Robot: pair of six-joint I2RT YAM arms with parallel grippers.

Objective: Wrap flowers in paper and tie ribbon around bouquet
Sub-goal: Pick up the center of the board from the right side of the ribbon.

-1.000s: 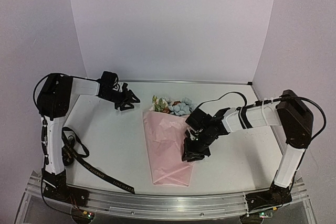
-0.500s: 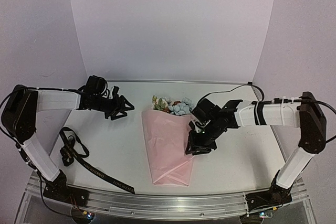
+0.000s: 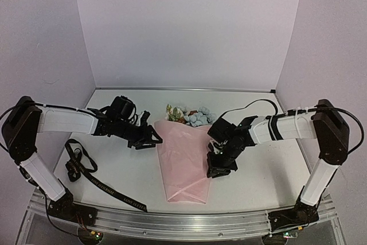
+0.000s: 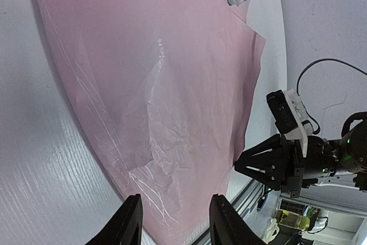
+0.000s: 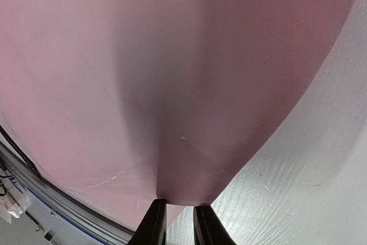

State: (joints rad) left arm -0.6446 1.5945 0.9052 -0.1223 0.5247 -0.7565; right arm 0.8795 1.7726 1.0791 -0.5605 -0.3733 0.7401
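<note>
Pink paper [image 3: 182, 159] lies folded as a cone around the flowers [image 3: 192, 116] mid-worktop [image 3: 269, 159], with the blooms poking out the far end. My right hand [image 3: 219, 169] sits at the cone's right edge, fingers [image 5: 153, 222] nearly together, pinching a fold of the paper. My left hand [image 3: 150, 137] is just beside the cone's left edge, fingers moderately apart with nothing between them. Black ribbon [image 3: 97, 183] lies loose near the left arm's base, well apart from the cone. Its gold lettering is too small for me to read.
</note>
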